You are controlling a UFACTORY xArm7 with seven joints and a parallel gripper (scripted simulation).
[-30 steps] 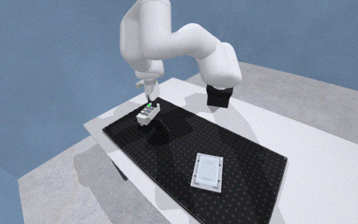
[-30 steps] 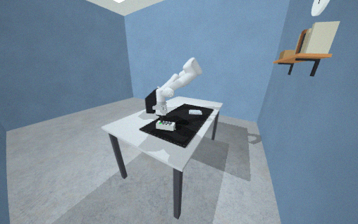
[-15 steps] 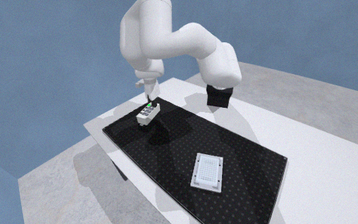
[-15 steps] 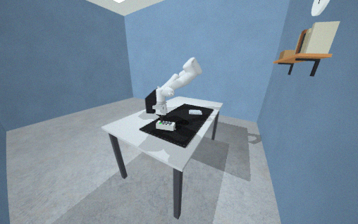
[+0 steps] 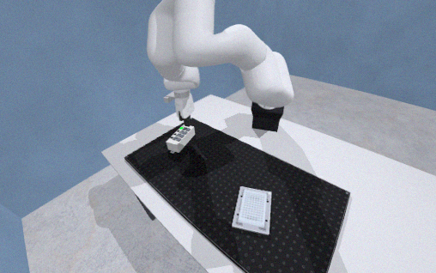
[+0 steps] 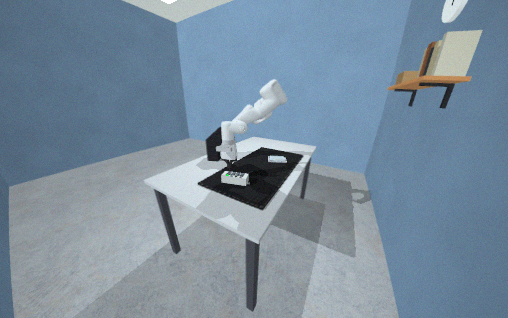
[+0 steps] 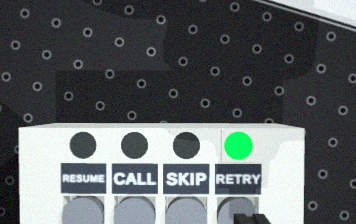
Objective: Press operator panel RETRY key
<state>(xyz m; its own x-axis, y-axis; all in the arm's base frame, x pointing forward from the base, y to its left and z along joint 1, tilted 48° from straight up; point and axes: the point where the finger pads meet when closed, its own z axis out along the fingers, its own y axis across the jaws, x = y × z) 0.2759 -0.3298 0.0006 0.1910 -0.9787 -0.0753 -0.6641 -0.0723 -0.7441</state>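
Observation:
The white operator panel (image 7: 160, 172) sits on the black mat and shows four keys labelled RESUME, CALL, SKIP and RETRY from left to right. The lamp above RETRY (image 7: 238, 145) is lit green. The lamps above RESUME (image 7: 83, 145), CALL (image 7: 134, 145) and SKIP (image 7: 186, 145) are dark. My gripper (image 7: 251, 219) is shut and empty, its fingertips right at the RETRY key (image 7: 237, 210) at the bottom edge of the wrist view. In the top view the gripper (image 5: 184, 116) stands at the far end of the panel (image 5: 180, 137), by the green lamp (image 5: 183, 127).
A white well plate (image 5: 252, 209) lies on the black mat (image 5: 240, 189) nearer the front. A black box (image 5: 267, 118) stands behind the mat. The table edge is close to the left of the panel.

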